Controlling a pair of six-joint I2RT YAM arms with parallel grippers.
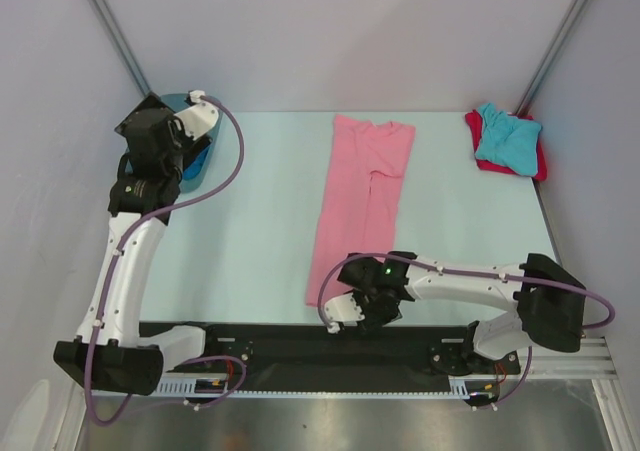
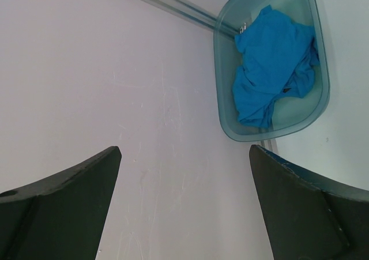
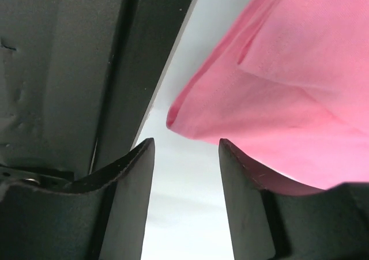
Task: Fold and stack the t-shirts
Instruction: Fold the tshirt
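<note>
The pink t-shirt (image 1: 358,196) lies in the middle of the table, folded into a long strip running from far to near. My right gripper (image 1: 345,311) is open and empty at the strip's near right corner (image 3: 190,119), jaws apart just short of the cloth. The royal blue t-shirt (image 2: 271,64) lies crumpled in the tub (image 2: 226,93) at the far left. My left gripper (image 1: 150,131) is open and empty, raised above the tub. The turquoise t-shirt (image 1: 508,136) lies folded on the red t-shirt (image 1: 478,128) at the far right corner.
The black strip (image 1: 300,343) holding the arm bases runs along the near table edge, right beside my right gripper. Grey walls close the left, back and right sides. Bare table (image 1: 250,231) lies between the tub and the pink shirt.
</note>
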